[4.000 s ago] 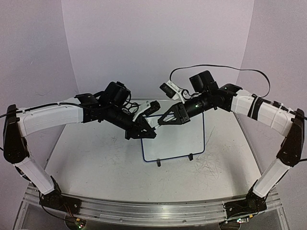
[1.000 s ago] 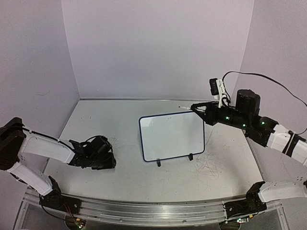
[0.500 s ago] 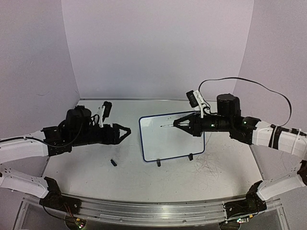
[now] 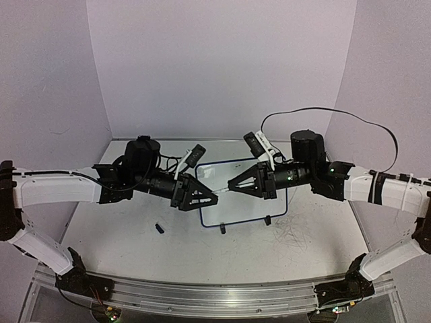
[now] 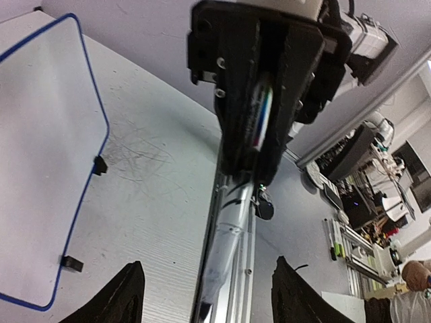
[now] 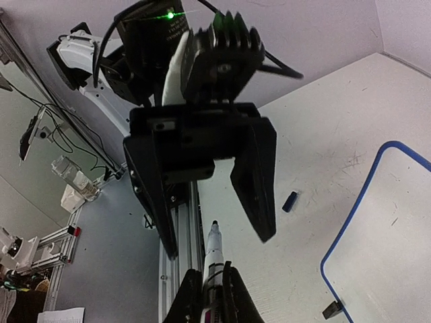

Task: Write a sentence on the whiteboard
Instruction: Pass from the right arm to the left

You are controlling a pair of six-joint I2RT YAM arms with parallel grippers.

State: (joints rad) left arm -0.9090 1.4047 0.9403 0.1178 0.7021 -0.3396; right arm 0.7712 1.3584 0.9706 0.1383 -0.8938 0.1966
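Aloft, right gripper (image 4: 233, 186) pinching a marker (image 6: 214, 259), left gripper (image 4: 210, 194) spread wide facing its tip, near the whiteboard (image 4: 249, 202)

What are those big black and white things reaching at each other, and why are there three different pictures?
Those are two robot arms bolted to a table. One picture looks down from above. The other two come from small cameras on each arm's wrist, so each one sees the other arm's claw. The right gripper pinches a marker, with its tip pointing towards the left gripper, which is open and empty. Close by is a small whiteboard with a blue rim, and I can see no writing on it. The little dark thing on the table is probably the marker's cap.
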